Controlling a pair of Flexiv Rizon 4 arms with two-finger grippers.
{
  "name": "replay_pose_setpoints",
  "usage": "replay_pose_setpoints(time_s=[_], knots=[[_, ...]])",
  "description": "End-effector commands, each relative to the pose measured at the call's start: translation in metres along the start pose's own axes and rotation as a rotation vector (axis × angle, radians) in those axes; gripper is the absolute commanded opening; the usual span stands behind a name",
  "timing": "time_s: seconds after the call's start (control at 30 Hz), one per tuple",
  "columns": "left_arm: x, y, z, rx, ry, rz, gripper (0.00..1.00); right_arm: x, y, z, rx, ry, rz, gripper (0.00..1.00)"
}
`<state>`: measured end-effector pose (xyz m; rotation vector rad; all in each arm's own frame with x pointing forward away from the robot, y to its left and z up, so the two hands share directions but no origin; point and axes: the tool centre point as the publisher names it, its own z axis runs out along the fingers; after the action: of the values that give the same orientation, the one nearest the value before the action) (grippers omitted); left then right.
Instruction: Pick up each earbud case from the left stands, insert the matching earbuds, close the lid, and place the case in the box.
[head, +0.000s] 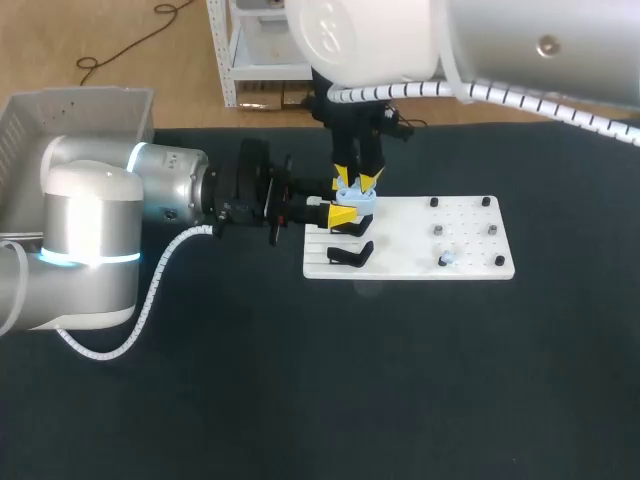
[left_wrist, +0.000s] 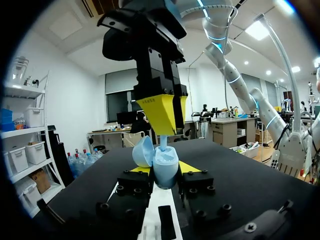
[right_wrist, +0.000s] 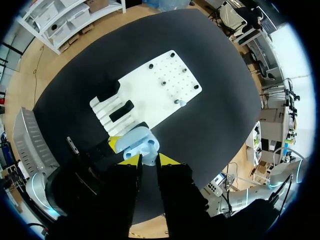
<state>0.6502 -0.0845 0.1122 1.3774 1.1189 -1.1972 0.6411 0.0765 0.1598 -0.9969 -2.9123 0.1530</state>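
Earbud case (left_wrist: 165, 167), light blue, is sitting between the two yellow tips of the left claw (left_wrist: 164, 175). That claw is pinching it from both sides, just above the white board (head: 420, 235). The right claw (head: 358, 182) is pointing straight down at the case. Its fingers (left_wrist: 157, 112) are almost together and are pinching a little blue earbud (left_wrist: 163, 141), which is poking at the open top of the case.

Tiny print on one yellow finger is too small to read.

The left wrist view is showing the lid (left_wrist: 142, 150) standing open. The right wrist view is showing two round holes in the case. The head view is showing a grey box (head: 80, 110) at the table's left. It is also showing a black stand (head: 350, 254) on the board and a spare earbud (head: 447, 258) sitting near the board's right end.
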Motion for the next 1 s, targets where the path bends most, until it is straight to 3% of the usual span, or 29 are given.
replay_pose_setpoints(time_s=[0.03, 0.63, 0.7, 0.77, 0.9, 1.0], knots=[[0.001, 0.0, 0.0, -0.001, -0.001, 0.001, 0.0, -0.001, 0.001, 0.0, 0.005, 0.002, 0.002, 0.0], [0.001, 0.0, 0.0, -0.001, -0.001, 0.001, 0.0, -0.004, 0.001, 0.009, 0.027, 0.0, 0.023, 0.0], [0.001, 0.0, 0.0, -0.001, -0.001, 0.001, 0.0, -0.004, 0.001, 0.01, 0.027, 0.002, 0.023, 0.27], [0.001, 0.0, 0.0, -0.001, -0.001, 0.001, 0.0, -0.003, 0.001, 0.009, 0.023, 0.004, 0.022, 0.4], [0.001, 0.0, 0.0, -0.001, -0.001, 0.001, 0.0, 0.001, -0.005, 0.004, 0.003, 0.003, 0.017, 0.48], [0.001, 0.0, 0.0, -0.001, -0.001, 0.001, 0.0, 0.005, -0.016, -0.003, -0.041, 0.0, 0.004, 0.42]])
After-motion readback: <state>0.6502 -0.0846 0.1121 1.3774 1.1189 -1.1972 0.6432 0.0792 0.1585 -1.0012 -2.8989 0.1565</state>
